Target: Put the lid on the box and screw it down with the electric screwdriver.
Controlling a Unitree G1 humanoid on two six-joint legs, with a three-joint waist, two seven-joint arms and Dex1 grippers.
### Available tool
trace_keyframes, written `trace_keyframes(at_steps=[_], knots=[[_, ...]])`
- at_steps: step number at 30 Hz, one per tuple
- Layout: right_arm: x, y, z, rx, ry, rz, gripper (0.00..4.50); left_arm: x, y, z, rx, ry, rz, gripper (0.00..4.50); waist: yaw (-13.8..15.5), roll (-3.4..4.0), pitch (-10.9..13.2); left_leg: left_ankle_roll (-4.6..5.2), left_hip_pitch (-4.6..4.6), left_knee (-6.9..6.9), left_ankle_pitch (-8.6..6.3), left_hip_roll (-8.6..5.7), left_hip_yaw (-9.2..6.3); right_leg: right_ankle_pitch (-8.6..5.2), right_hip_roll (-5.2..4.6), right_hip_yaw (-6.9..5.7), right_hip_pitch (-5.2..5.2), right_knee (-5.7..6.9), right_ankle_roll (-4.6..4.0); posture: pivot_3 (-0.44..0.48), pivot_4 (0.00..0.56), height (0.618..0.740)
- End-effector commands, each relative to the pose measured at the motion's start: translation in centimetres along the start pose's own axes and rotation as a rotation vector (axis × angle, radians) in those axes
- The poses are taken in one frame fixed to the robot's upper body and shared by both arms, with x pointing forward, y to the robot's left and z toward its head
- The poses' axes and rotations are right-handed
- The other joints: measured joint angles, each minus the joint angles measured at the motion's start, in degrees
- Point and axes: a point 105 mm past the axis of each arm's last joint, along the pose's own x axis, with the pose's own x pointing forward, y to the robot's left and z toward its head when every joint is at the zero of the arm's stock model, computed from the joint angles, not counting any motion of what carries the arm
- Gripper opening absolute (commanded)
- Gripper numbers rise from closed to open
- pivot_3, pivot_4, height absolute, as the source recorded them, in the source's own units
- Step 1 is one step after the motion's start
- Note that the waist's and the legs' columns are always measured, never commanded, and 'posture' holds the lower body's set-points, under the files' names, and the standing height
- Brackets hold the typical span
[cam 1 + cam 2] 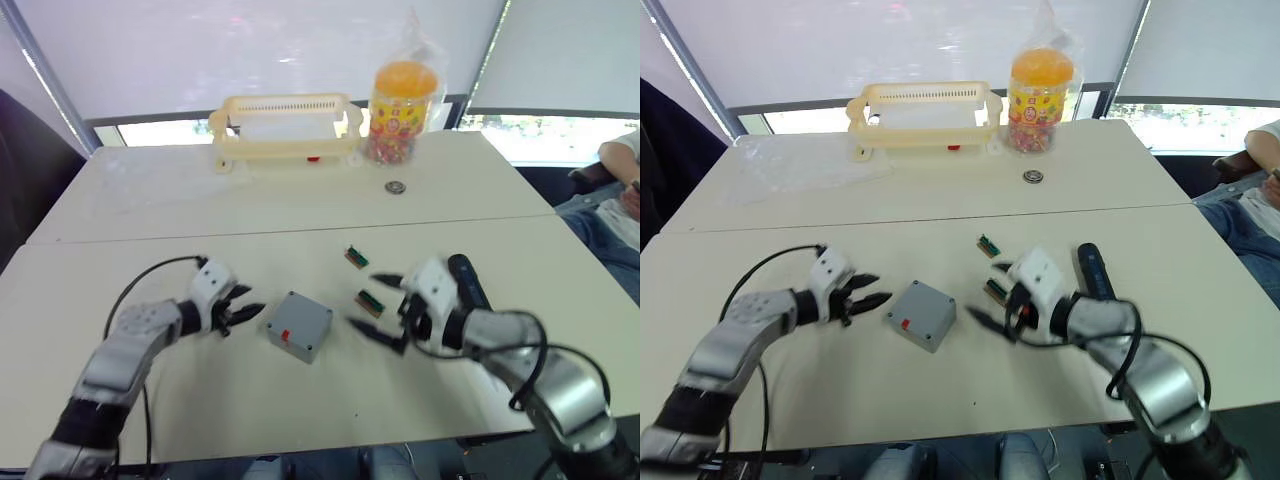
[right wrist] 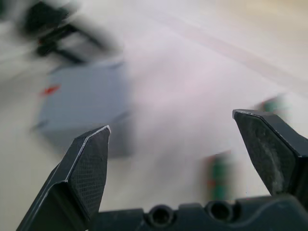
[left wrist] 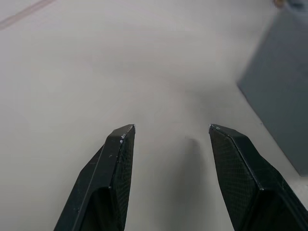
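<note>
Screwdriver (image 1: 468,281) (partly hidden) behind right gripper (image 1: 385,308).

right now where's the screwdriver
The screwdriver lies on the table's right side, just behind the right gripper, past the two small green boards.

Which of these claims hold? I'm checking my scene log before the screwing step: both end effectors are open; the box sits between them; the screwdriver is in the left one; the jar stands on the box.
1. Left end effector and right end effector are open. True.
2. The box sits between them. True.
3. The left one holds the electric screwdriver. False: it lies by the right arm, ungripped.
4. The jar stands on the box. False: it stands on the table's far side.
</note>
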Motion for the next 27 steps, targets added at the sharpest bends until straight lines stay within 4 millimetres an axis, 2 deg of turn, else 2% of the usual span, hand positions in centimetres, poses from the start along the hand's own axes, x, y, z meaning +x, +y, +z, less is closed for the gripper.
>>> trace_keyframes(at_steps=[1,4,9,15,18,22,27], knots=[[1.8,-0.5,-0.3,-0.04,-0.012,0.038,4.47,-2.1,-2.4,1.1,-0.038,-0.058,-0.032,2.47,0.06,-0.01,0.0,0.0,0.0,0.0,0.0,0.02,-0.03,0.0,0.01,-0.04,0.0,0.01,-0.01,0.0,0.15,0.74],[3.6,-1.4,-1.4,-0.115,0.017,0.058,4.47,-2.7,-4.3,1.0,-0.066,-0.06,-0.045,2.47,0.3,0.01,0.0,-0.01,0.0,-0.01,0.0,0.02,-0.02,0.0,-0.01,-0.03,0.02,0.0,-0.02,0.0,0.15,0.74],[5.6,-1.4,-2.3,-0.209,0.031,0.135,4.47,-2.5,-5.6,1.1,-0.083,-0.067,-0.027,2.47,0.26,0.01,0.0,-0.05,0.02,0.04,0.03,-0.03,-0.04,0.01,-0.02,-0.04,0.1,-0.01,-0.05,0.0,0.15,0.74],[6.5,-0.7,-2.4,-0.267,0.018,0.204,4.47,-1.8,-5.4,0.8,-0.082,-0.065,0.027,2.47,0.14,0.02,-0.01,-0.07,0.04,0.0,0.04,-0.01,-0.04,0.02,0.01,-0.05,0.06,0.04,-0.05,0.0,0.15,0.74],[6.7,0.2,-2.1,-0.265,0.0,0.243,4.47,-1.1,-5.1,0.4,-0.053,-0.044,0.04,2.47,0.15,0.02,-0.01,-0.08,0.04,0.0,0.04,-0.02,-0.03,0.03,0.01,-0.04,0.07,0.04,-0.07,0.0,0.15,0.74],[6.5,2.4,-1.5,-0.252,-0.033,0.291,4.47,-0.3,-4.5,0.5,-0.02,-0.04,0.04,2.47,0.26,0.02,-0.01,-0.09,0.05,0.0,0.05,-0.02,-0.05,0.03,0.01,-0.05,0.06,0.05,-0.08,0.0,0.15,0.74],[5.6,3.7,-1.3,-0.218,-0.034,0.289,4.47,0.1,-3.4,0.7,0.005,-0.046,0.044,2.47,0.25,0.02,-0.01,-0.09,0.05,0.0,0.05,-0.03,-0.05,0.04,0.0,-0.04,0.06,0.05,-0.08,0.0,0.15,0.74]])
